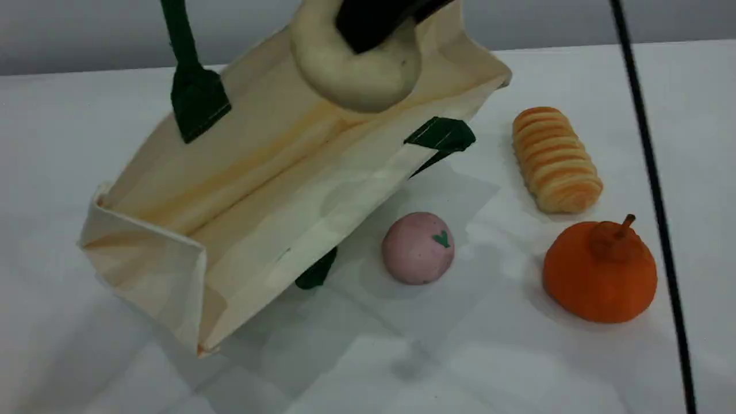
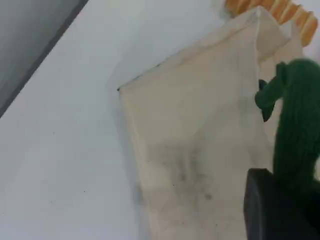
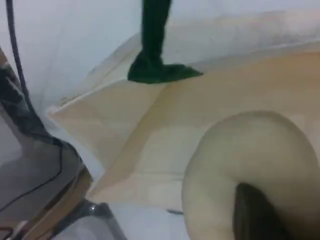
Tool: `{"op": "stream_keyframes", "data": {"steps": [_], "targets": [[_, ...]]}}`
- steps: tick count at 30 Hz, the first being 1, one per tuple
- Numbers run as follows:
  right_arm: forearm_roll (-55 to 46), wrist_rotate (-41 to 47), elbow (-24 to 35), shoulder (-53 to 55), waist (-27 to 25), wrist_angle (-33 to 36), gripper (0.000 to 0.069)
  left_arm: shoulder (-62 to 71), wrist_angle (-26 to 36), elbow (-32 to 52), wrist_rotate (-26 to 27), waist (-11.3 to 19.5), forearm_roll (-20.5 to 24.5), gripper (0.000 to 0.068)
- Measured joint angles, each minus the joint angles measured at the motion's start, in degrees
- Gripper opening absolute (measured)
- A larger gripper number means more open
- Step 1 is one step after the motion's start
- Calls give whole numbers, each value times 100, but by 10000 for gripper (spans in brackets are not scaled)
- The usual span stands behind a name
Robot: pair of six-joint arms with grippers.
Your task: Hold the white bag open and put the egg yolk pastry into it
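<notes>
1. Table [image 1: 575, 356]: plain white, and the pumpkin, roll and ball sit on it.
2. White bag [image 1: 276, 190]: fills the left half of the table. It's tipped at a slant, with a folded side end toward the near-left corner and the mouth open upward.
3. Orange pumpkin thing [image 1: 598, 276]: by the right edge, standing stem up.
4. Ridged bread roll [image 1: 555, 161]: just behind the pumpkin toward the far edge, not touching it.
5. Pink ball [image 1: 418, 248]: green mark on top, on the table between the bag and the pumpkin.
6. Egg yolk pastry [image 1: 356, 75]: up off the table, right at the bag's mouth. The right jaws are clamped on it.
7. Green handle [image 1: 195, 98]: pulled straight up and taut, with the left jaws closed tight on it.
</notes>
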Motion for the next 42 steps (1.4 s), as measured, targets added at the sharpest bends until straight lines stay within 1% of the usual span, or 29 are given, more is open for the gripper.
{"op": "stream_keyframes", "data": {"steps": [4,8,14,17,20,21,23,26,27,29,31,32,33,35,39,42], "targets": [[182,-122,0,337,185,-530,146,0,0,0,42,0,-38,92],[599,-333,-24,841,180,-1210,146,0,0,0,30,0,-67,92],[1613,-1139,-24,1565,180,-2162,143,0,0,0,9,0,-314,92],[2228,-1650,-24,1824,180,-2465,137,0,0,0,9,0,-321,92],[2894,-2137,-24,1864,180,-2461,139,0,0,0,9,0,-320,92],[3146,-2289,-24,1857,180,-2382,157,0,0,0,9,0,-320,92],[3583,-2561,-24,1851,180,-2227,220,0,0,0,9,0,-320,92],[4258,-2981,-24,1851,180,-2069,383,0,0,0,9,0,-320,92],[4437,-3085,-24,1851,180,-1996,447,0,0,0,9,0,-320,92],[4644,-3145,-24,1830,167,-1888,566,0,0,0,9,0,-316,92],[4715,-3206,-24,1757,154,-1873,643,0,6,0,9,0,-305,92],[4697,-3228,-24,1713,118,-1865,665,0,0,0,9,0,-282,92],[4600,-3228,-24,1652,72,-1848,676,0,-6,0,5,0,-244,92],[4269,-3181,-24,1484,-46,-1743,678,0,-6,0,-10,0,-100,92],[3403,-2669,-24,1062,-417,-1299,629,0,-1,0,-123,0,139,92],[2653,-2079,-19,741,-789,-1198,589,0,-1,0,-190,0,148,92]]}}
